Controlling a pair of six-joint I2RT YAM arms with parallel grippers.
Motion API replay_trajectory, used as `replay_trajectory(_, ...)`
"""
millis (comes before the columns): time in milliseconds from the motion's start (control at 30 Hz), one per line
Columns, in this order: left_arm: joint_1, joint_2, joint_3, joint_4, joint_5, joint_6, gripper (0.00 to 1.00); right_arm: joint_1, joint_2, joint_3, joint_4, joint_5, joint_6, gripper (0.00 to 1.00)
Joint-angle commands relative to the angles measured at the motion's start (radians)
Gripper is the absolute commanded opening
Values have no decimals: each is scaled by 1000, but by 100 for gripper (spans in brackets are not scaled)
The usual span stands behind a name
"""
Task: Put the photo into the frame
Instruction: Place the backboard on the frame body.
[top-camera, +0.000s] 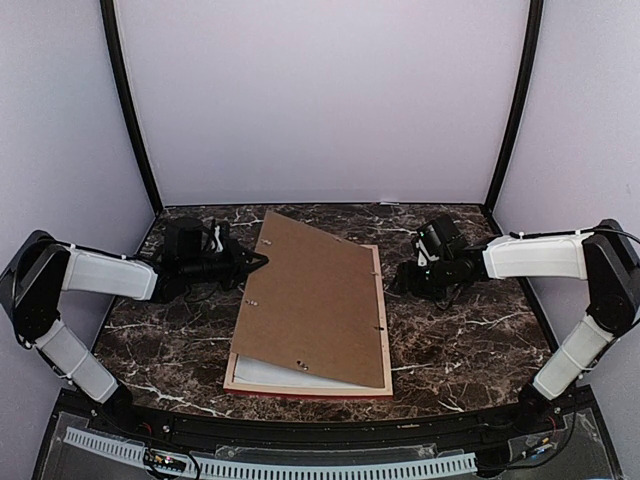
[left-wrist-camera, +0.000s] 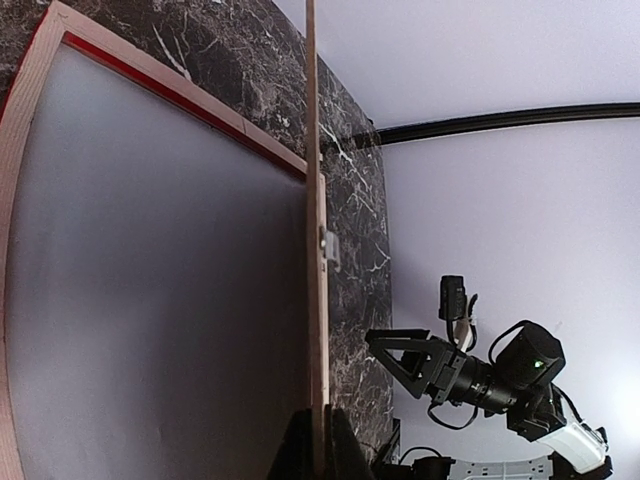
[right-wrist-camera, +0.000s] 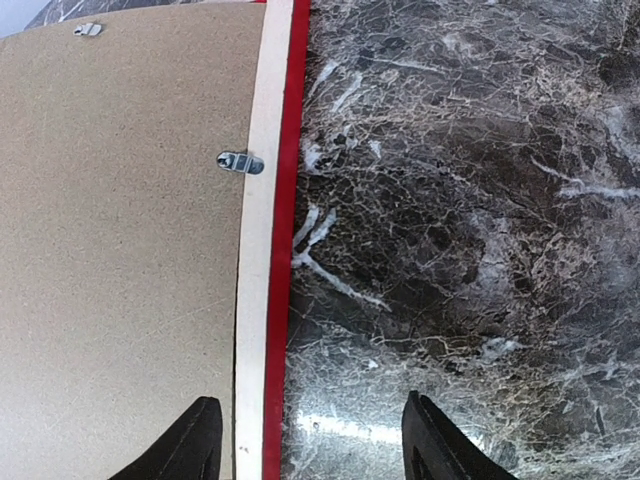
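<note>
Frame (top-camera: 384, 340) lies face down at the middle of the tabletop (top-camera: 460, 330), pale back up, with red showing along its 6 o'clock rail. Inside it a white sheet (top-camera: 268, 376) shows at 7 o'clock, its other face hidden. A brown backing board (top-camera: 310, 300) lies askew over the frame, its 9 o'clock edge pinched in my left claw (top-camera: 257, 262). My right claw (right-wrist-camera: 315, 440) hovers spread at 3 o'clock, over the rail and marble, holding nothing.
</note>
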Motion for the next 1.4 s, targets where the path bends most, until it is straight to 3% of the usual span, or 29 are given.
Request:
replay_trajectory(0, 7, -15, 30, -14, -5, 44, 0, -5, -1, 16, 1, 18, -11, 64)
replay_trajectory(600, 8, 38, 24, 18, -4, 59, 0, -5, -2, 4, 22, 0, -9, 81)
replay_trajectory(867, 8, 62, -20, 144, 6, 6, 0, -4, 4, 1, 27, -8, -7, 82)
replay_trajectory(1367, -17, 87, -58, 131, 0, 2, 3, 13, 33, 10, 40, -45, -43, 82)
